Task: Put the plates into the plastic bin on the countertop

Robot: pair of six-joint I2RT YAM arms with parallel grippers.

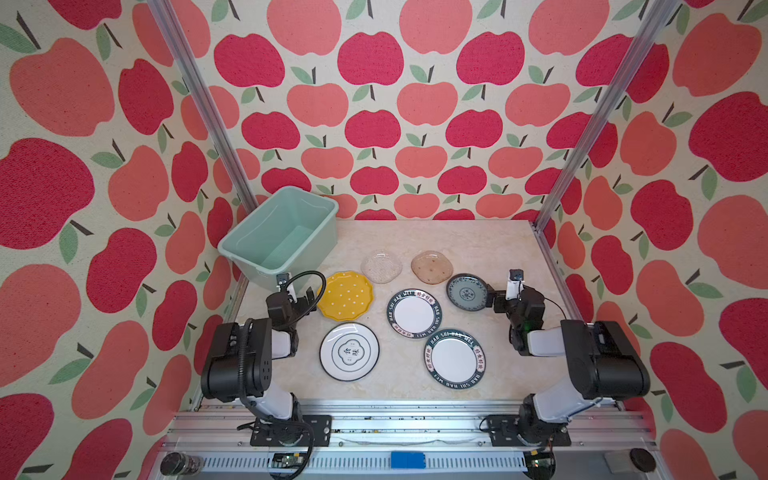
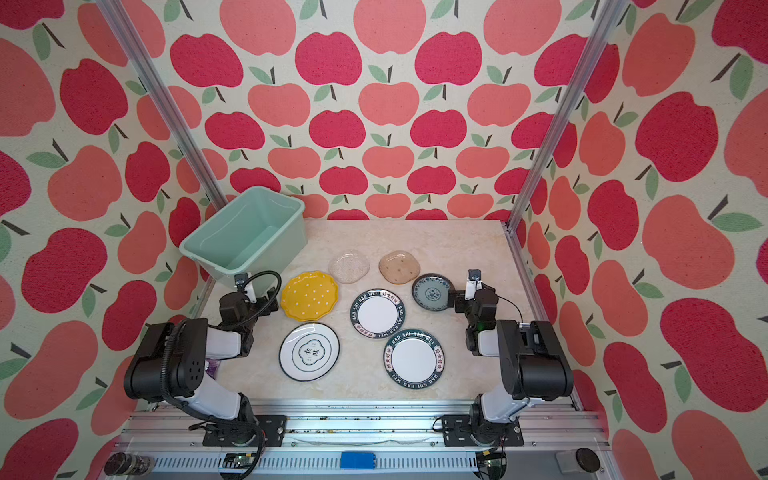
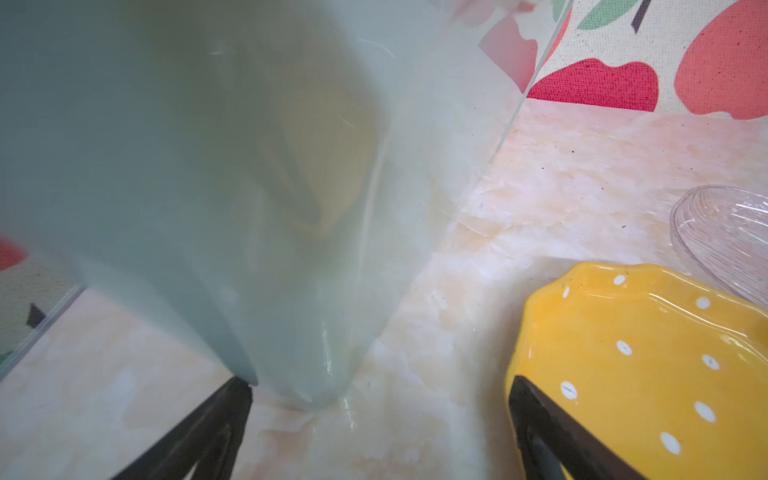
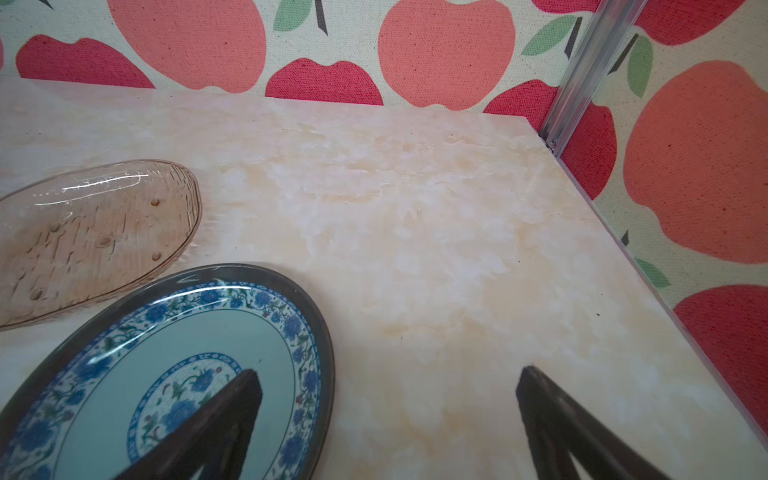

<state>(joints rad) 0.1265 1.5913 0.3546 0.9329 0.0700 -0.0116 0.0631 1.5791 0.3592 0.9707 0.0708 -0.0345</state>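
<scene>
7 plates (image 1: 414,313) on countertop (image 1: 478,249), nr bin (image 1: 282,232).

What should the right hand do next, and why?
Probably lower the right hand onto the rim of the grey-blue plate. The hand is open, with one finger over the plate's inside and the other over bare countertop, so the rim lies between them, ready to pinch. The plastic bin holds nothing yet.

I read HAO SHI HAO WEI round the farther lettered plate (image 1: 414,313), same round the nearer lettered plate (image 1: 454,359), 食味 on the emblem plate (image 1: 349,352)
</scene>
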